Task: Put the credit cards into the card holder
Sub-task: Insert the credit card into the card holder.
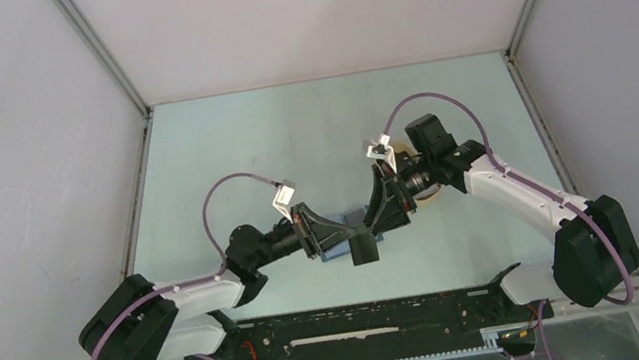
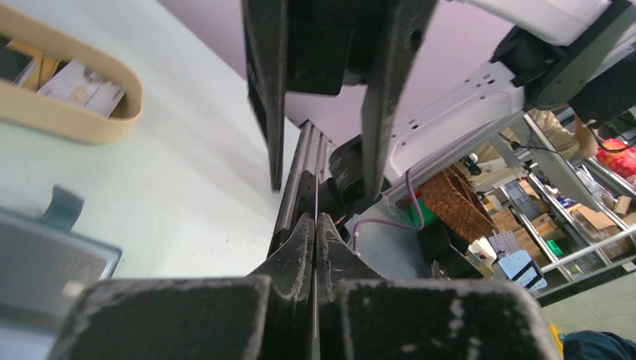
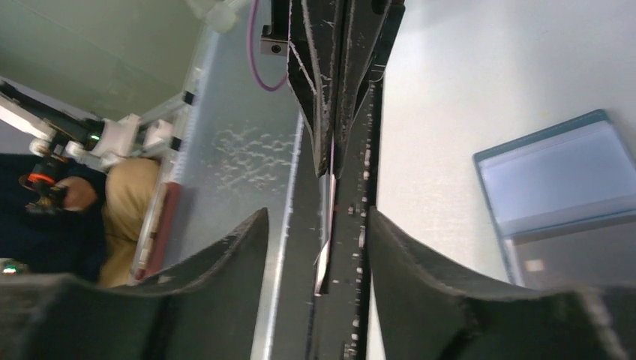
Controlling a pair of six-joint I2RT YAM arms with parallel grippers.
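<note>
A thin credit card [image 3: 324,255] hangs edge-on between the two grippers; from above it is a dark card [image 1: 364,250] over the table. My left gripper [image 2: 316,219] is shut on the card's edge [image 2: 318,196]. My right gripper [image 3: 318,214] is open, its fingers standing on either side of the card without touching it. The two grippers, left [image 1: 347,230] and right [image 1: 377,219], meet tip to tip above the open teal-blue card holder [image 1: 334,252], which lies flat showing lighter blue pockets [image 3: 555,187] and appears blurred in the left wrist view [image 2: 45,262].
A beige oval tray [image 2: 82,127] holding more cards stands on the table, mostly hidden behind the right wrist [image 1: 431,198] in the top view. The black base rail [image 1: 366,321] runs along the near edge. Grey walls enclose the pale green table [image 1: 290,137].
</note>
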